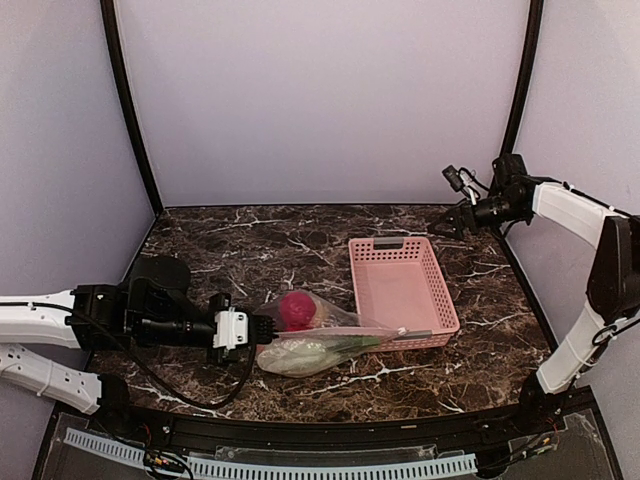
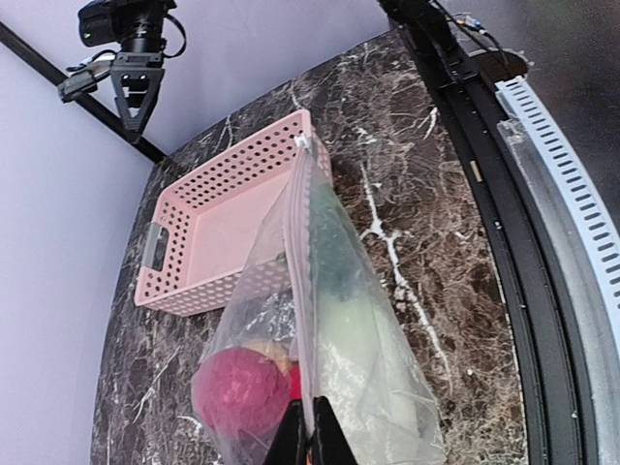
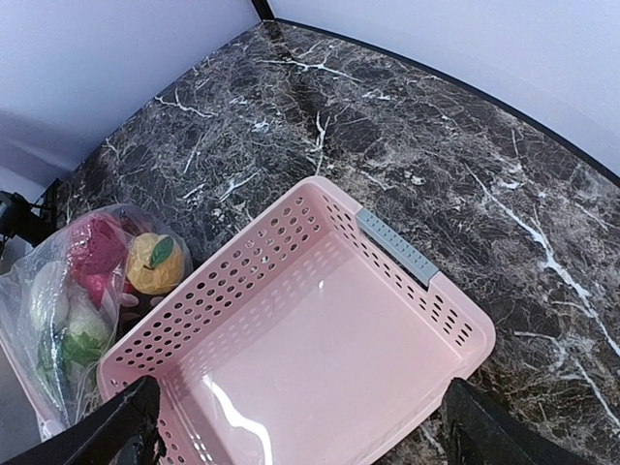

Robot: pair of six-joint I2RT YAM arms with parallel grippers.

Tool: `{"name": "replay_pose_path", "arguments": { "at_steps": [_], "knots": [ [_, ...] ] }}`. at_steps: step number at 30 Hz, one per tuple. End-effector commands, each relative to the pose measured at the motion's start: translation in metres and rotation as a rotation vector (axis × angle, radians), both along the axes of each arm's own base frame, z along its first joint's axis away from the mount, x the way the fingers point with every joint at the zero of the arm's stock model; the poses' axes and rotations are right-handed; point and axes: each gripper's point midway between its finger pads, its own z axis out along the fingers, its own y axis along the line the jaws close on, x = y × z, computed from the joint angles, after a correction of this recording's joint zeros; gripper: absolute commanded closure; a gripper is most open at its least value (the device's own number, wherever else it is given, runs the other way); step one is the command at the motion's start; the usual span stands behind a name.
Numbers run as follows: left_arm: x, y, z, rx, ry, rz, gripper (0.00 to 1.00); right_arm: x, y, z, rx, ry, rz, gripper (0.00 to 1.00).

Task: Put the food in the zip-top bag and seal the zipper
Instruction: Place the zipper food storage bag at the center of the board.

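While one zip-top bag (image 1: 320,340) held one maroon ball (image 1: 296,310) and one yellow fruit (image 3: 155,263), one pink basket (image 3: 242,276) stood beside it. Left gripper (image 2: 312,431) hung raised, jaws pinching the bag's edge; right gripper (image 1: 450,225) hung raised, jaws spread.

Both arms high.
The left arm is stretched out high, the left gripper (image 1: 266,335) with its fingers (image 2: 325,442) pinched on the zip-top bag (image 2: 360,360) edge between them; the right gripper (image 1: 445,226) is raised, fingers (image 3: 116,426) spread wide.

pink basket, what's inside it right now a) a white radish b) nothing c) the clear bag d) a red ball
B: the floor of the pink basket is bare in the right wrist view, and the food sits in the zip-top bag beside it.
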Motion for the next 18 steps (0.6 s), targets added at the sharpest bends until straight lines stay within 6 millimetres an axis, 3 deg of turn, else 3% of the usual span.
{"name": "replay_pose_path", "arguments": {
  "at_steps": [1, 4, 7, 9, 13, 18],
  "knots": [
    [0.027, 0.006, 0.01, -0.053, -0.085, 0.149, 0.98, -0.002, 0.002, 0.004, 0.003, -0.013, 0.017, 0.01],
    [0.033, 0.008, 0.019, -0.08, -0.072, 0.201, 0.77, -0.002, 0.002, 0.014, 0.005, -0.026, 0.015, 0.01],
    [0.034, 0.011, 0.032, -0.127, -0.051, 0.229, 0.62, 0.0, -0.001, 0.031, -0.01, -0.061, -0.005, 0.01],
    [0.034, 0.013, 0.044, -0.164, -0.038, 0.242, 0.47, 0.001, -0.005, 0.045, -0.031, -0.096, -0.024, 0.01],
    [0.034, 0.022, 0.067, -0.232, -0.016, 0.281, 0.36, 0.012, -0.023, 0.071, -0.125, -0.191, -0.144, 0.01],
    [0.045, 0.048, 0.097, -0.347, -0.054, 0.39, 0.23, 0.027, -0.05, 0.085, -0.176, -0.209, -0.332, 0.01]
  ]
}}
